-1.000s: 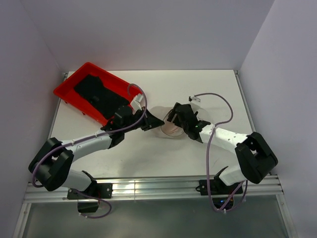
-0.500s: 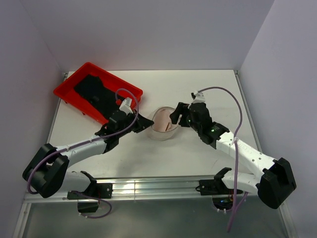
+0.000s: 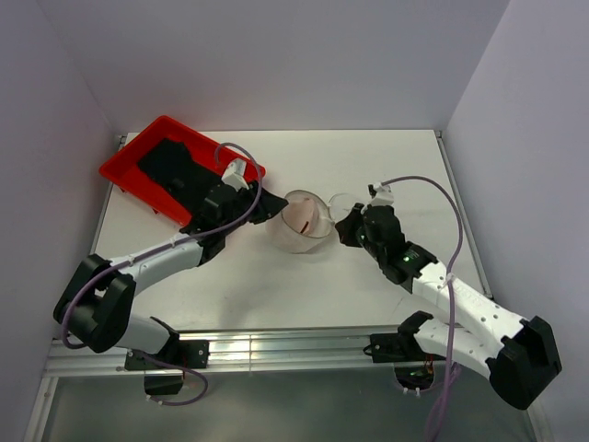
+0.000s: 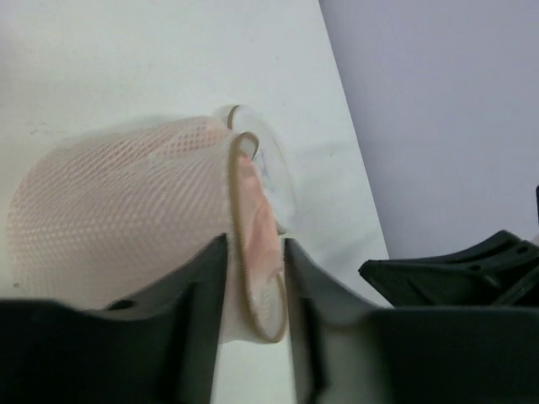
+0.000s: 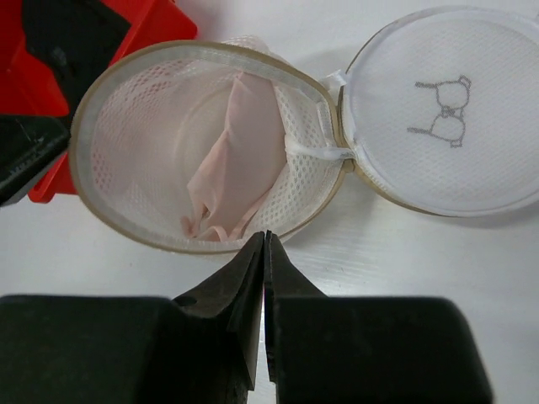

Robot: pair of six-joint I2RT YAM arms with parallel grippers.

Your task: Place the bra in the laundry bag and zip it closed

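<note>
At the far left of the tabletop, a red tray holds a black cloth. Just right of it, the left gripper has its jaws a little apart astride the rim of the laundry bag, standing wider than the rim itself. The bag stands upright mid-tabletop, unzipped, mouth facing up, with the bra tucked inside. Its round lid, bearing a small grey mark, lies flat beside the mouth, joined at one edge. The right gripper is closed and empty, its tips just short of the bag's rim.
</note>
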